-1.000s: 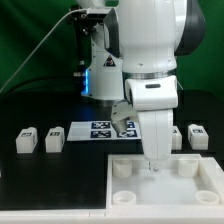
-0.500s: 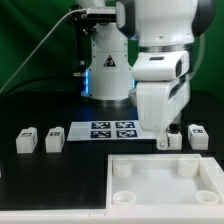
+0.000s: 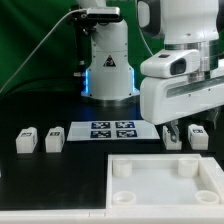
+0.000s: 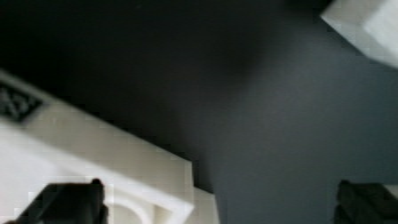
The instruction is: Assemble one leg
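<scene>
Two legs point(image 3: 27, 141) point(image 3: 54, 140) stand at the exterior view's left, small white blocks with tags. Two more legs stand at the right: one point(image 3: 198, 137) is in plain sight, the other point(image 3: 173, 141) is partly hidden behind my fingers. My gripper point(image 3: 178, 130) hangs just above these right-hand legs, open and empty. In the wrist view my gripper point(image 4: 221, 205) has its dark fingertips point(image 4: 71, 205) wide apart over the dark table. A blurred white part with a tag at its edge point(image 4: 89, 150) lies beside one fingertip; I cannot tell which part it is.
The large white tray-like piece point(image 3: 165, 198) with round corner sockets lies at the front. The marker board point(image 3: 110, 130) lies behind it, in front of the robot base. A blurred white shape point(image 4: 365, 25) shows in a corner of the wrist view.
My arm has swung from above the tray-like piece toward the exterior view's right, and the gripper now hangs over the right-hand legs. No part has moved.
</scene>
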You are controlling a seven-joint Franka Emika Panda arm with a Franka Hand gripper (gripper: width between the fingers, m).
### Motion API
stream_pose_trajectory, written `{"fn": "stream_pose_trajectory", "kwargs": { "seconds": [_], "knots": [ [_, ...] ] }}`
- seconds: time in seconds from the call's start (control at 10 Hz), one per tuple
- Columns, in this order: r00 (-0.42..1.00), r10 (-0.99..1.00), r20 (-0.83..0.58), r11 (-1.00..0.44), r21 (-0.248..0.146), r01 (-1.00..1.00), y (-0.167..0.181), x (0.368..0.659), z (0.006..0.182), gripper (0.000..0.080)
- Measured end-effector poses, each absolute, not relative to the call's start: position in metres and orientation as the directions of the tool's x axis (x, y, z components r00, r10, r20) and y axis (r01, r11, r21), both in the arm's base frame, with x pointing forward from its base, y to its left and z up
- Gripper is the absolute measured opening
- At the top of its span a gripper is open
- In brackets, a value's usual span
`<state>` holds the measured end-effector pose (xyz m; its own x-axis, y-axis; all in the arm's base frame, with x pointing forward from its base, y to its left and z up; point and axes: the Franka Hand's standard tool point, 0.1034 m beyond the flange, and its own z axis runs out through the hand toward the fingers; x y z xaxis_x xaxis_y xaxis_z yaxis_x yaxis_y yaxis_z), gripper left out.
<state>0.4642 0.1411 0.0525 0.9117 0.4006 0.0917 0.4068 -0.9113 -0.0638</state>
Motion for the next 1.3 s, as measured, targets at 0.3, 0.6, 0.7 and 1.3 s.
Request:
{"fn": "stream_pose_trajectory", "kwargs": {
  "seconds": [0.3, 0.6, 0.7, 1.3],
  "knots": [
    [0.997, 0.056, 0.048, -0.993, -0.104, 0.061, 0.177, 0.449, 0.051, 0.0649],
    [0.999, 0.029, 0.018, -0.994, -0.101, 0.030, 0.187, 0.441, 0.049, 0.0649],
    [0.999, 0.039, -0.020, -0.995, -0.092, 0.037, 0.185, 0.437, 0.048, 0.0649],
    [0.773, 0.048, -0.633, -0.999, -0.019, 0.047, 0.185, 0.416, 0.043, 0.0649]
  ]
}}
